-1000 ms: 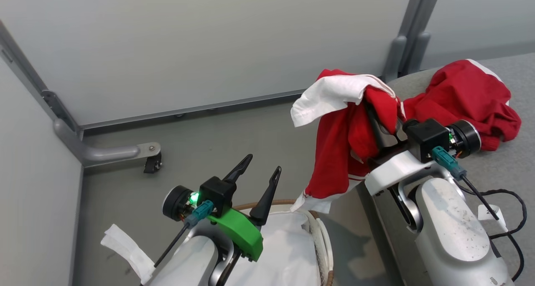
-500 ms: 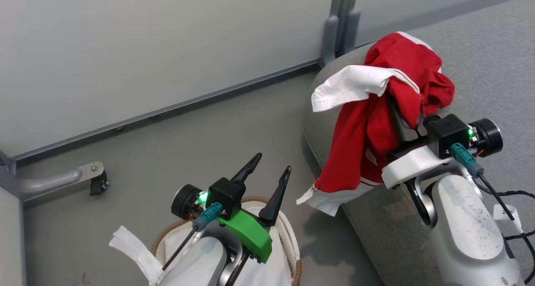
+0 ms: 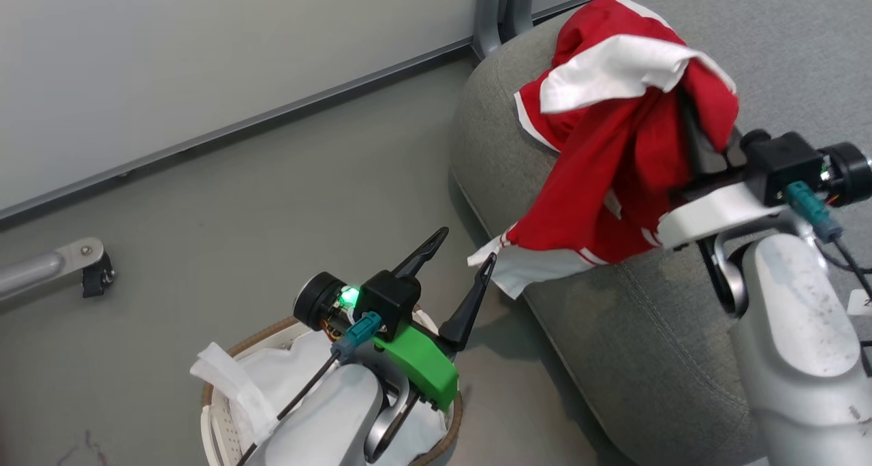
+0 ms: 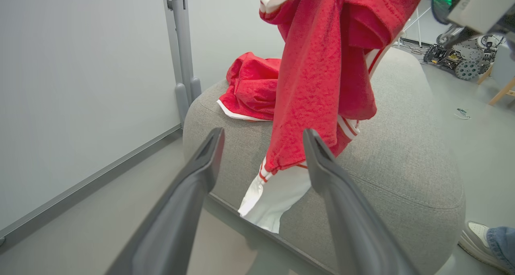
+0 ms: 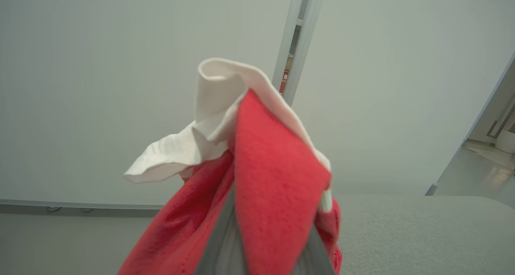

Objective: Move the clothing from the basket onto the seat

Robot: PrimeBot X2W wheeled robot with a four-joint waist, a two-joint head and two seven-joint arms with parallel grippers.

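Right pincer (image 3: 691, 125) grips the clothing (image 3: 613, 159) above the seat (image 3: 647, 330); left pincer (image 3: 466, 244) wide.

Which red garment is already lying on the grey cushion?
The crumpled red garment with white trim, resting behind; the other red-and-white garment hangs from the right gripper.

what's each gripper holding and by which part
The right gripper pinches a red garment by a bunched fold near its white panel; left gripper is open, empty.
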